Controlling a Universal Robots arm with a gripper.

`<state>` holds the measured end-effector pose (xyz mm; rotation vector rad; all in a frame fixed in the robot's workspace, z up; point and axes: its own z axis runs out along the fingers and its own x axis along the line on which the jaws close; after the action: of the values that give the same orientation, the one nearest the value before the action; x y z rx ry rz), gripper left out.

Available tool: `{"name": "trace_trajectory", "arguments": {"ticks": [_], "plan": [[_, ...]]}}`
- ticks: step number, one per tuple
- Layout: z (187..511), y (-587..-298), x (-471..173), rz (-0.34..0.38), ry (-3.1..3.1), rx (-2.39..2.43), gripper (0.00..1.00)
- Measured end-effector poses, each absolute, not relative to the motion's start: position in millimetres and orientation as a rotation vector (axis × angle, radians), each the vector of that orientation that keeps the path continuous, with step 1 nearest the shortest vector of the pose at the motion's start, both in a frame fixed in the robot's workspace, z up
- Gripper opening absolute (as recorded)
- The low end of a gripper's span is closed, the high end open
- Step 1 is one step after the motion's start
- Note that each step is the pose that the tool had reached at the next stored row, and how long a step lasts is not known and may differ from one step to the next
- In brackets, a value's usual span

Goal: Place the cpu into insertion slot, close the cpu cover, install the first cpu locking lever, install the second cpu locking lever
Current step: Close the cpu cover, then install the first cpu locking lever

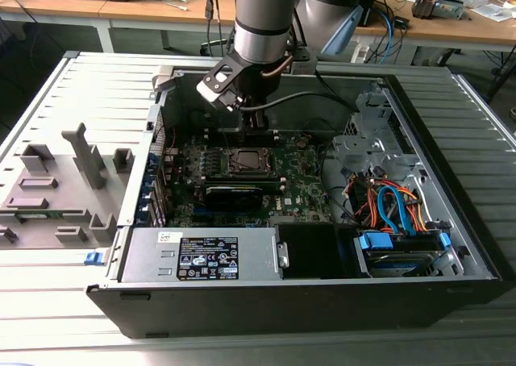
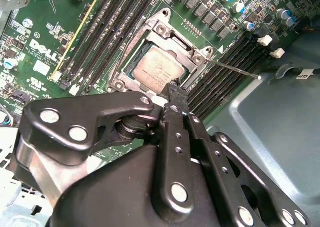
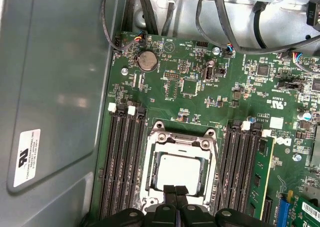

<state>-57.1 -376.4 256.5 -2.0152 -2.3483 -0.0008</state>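
The cpu (image 3: 179,173) lay flat in the insertion slot (image 2: 162,29), its dull metal top showing through the cut-out of the cpu cover (image 3: 151,172), which looked to be down around it. The gripper (image 3: 175,194) was pinched closed with nothing between its fingers, and its tip stood at the socket's edge, just beside the cover frame.

One thin locking lever (image 2: 239,70) stuck out free from a socket corner, over the memory slots (image 2: 220,82) toward the case wall (image 2: 280,117). I judged it unlatched, so the cover was probably not clamped. A sideways nudge from the closed tip could lift or skew the frame. A slip off that thin wire could send the tip onto the chip's top or into the small board parts around the socket. Pressing the lever while the cover sat crooked might bend it or load the chip unevenly.

Room was tight. Memory slots ran close along two sides of the socket in both wrist views. The grey case wall rose just past one bank, and black cables (image 3: 225,32) hung across the board's far end. In the exterior view the arm (image 1: 262,19) came down from above, which seemed the only open approach.
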Motion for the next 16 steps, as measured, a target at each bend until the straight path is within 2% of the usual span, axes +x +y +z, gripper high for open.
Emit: {"name": "trace_trajectory", "arguments": {"ticks": [16], "plan": [[256.5, -376.4, -57.1, 0.0, -2.373, -1.986, 0.11]]}}
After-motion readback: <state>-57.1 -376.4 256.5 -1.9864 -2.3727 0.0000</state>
